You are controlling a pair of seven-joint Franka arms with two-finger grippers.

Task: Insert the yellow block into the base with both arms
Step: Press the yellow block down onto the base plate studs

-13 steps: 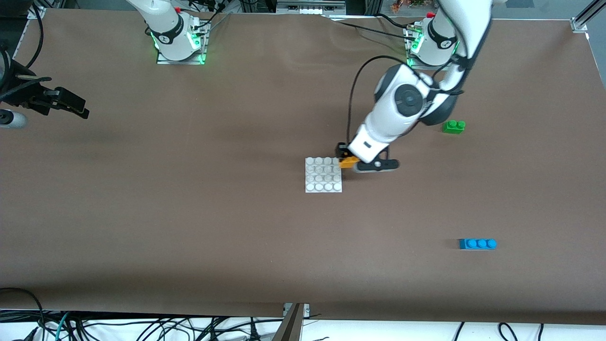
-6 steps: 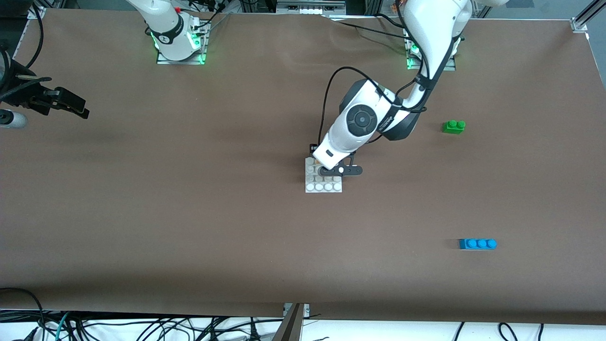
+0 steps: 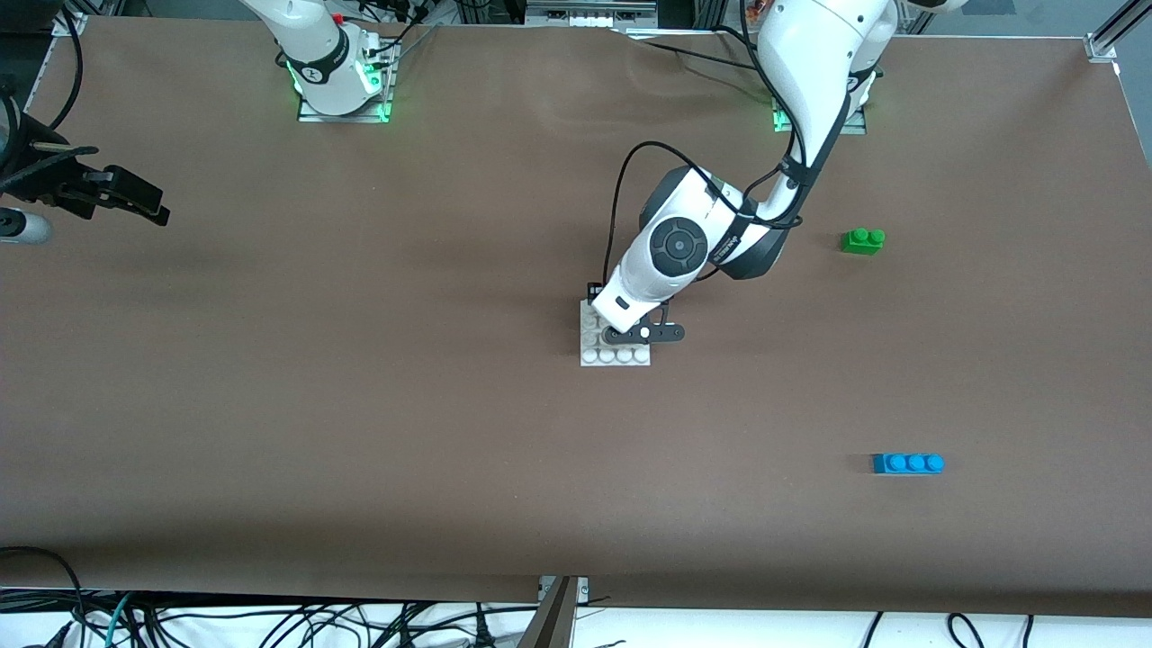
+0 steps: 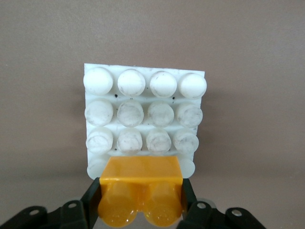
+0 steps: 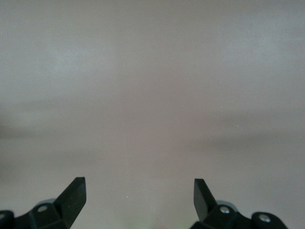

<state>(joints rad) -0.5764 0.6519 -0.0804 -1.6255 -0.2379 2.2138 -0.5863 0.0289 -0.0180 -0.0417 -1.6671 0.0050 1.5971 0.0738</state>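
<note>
The white studded base (image 3: pixel 616 355) lies at mid-table and sits in the middle of the left wrist view (image 4: pixel 145 114). My left gripper (image 4: pixel 141 202) is shut on the yellow block (image 4: pixel 141 191), one black finger (image 4: pixel 92 202) on each end. The block hangs over the two middle studs of the base's edge row, studs toward the camera; I cannot tell whether it touches them. In the front view the left gripper (image 3: pixel 607 306) is over the base's farther rows, and the wrist hides the block. My right gripper (image 5: pixel 138 186) waits open over bare table at the right arm's end (image 3: pixel 148 205).
A green two-stud brick (image 3: pixel 862 240) sits toward the left arm's end of the table. A blue three-stud brick (image 3: pixel 908 463) lies nearer to the front camera at that same end. Brown table (image 3: pixel 360 405) surrounds the base.
The left gripper carried the yellow block from beside the base, toward the right arm's end, to over its studs, then sank slightly. The right arm has not moved.
</note>
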